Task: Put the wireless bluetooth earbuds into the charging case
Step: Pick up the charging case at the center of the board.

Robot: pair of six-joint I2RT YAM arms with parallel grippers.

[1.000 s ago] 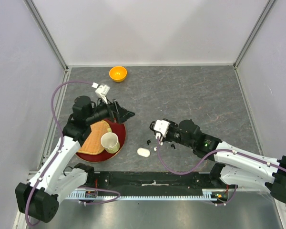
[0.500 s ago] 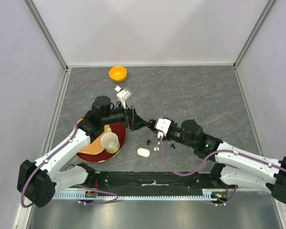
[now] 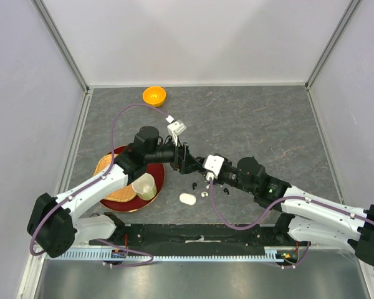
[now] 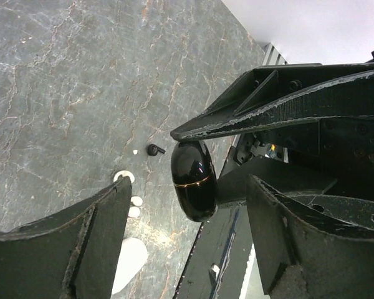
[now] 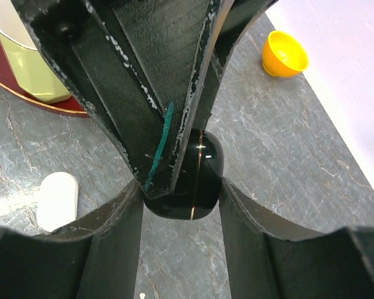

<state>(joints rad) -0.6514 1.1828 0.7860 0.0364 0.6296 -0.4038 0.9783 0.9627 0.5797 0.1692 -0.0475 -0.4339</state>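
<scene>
Left wrist view: the black case (image 4: 193, 180) sits pinched in the right gripper (image 5: 181, 187), apparently clear of the table (image 4: 62, 75); the left gripper (image 4: 190, 187) straddles it, jaws wide, gaps either side, holding nothing; the case's long axis runs along the left fingers (image 4: 81, 243), gold seam crosswise; the left arm looks best placed to work the lid; a black bud (image 4: 154, 149) and white buds (image 4: 123, 177) lie loose on the grey marbled top below, a white case (image 4: 128, 271) nearer; tight quarters, both sets of fingers crossing.
</scene>
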